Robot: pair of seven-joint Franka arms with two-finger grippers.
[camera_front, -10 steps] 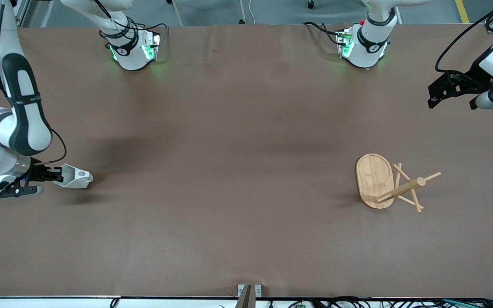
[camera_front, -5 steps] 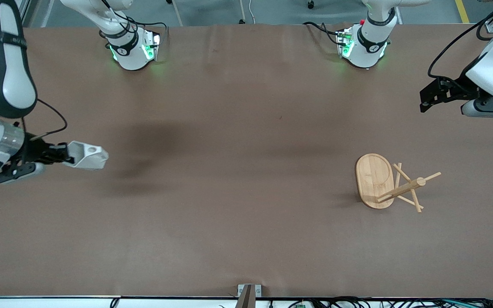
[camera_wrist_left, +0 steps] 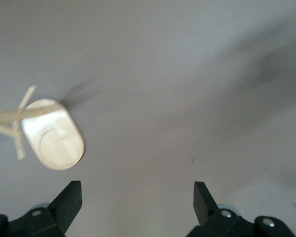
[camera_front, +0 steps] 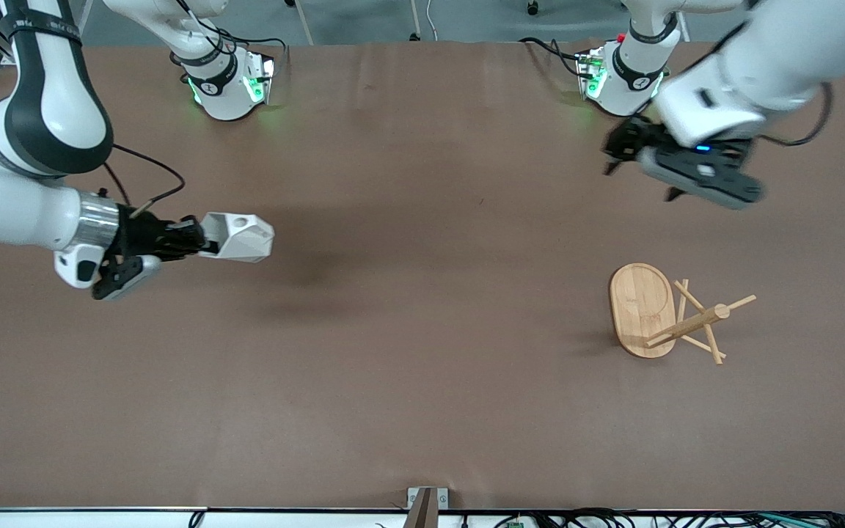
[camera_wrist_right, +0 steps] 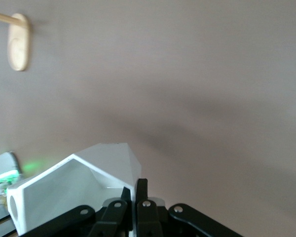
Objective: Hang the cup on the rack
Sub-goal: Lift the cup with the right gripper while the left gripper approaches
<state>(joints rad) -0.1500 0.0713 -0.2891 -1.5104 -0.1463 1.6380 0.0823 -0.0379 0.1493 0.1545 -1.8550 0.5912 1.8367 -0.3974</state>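
The right claw [camera_front: 199, 244] is clamped tight on the one cup [camera_front: 239, 237], carrying it in the air over the tabletop [camera_front: 422, 293] toward the middle. The white cup lies on its side, long axis level, its faceted body reaching away from the claw toward the middle of the tabletop and its small handle hole facing up. Wide bare brown surface lies between the cup and the one rack [camera_front: 668, 315]. That rack stands upright toward the left arm's end, oval base flat on the tabletop, post and crossed pegs rising above it. The left claw [camera_front: 617, 150] hovers above the tabletop near the left arm's base, jaws spread wide and holding nothing.
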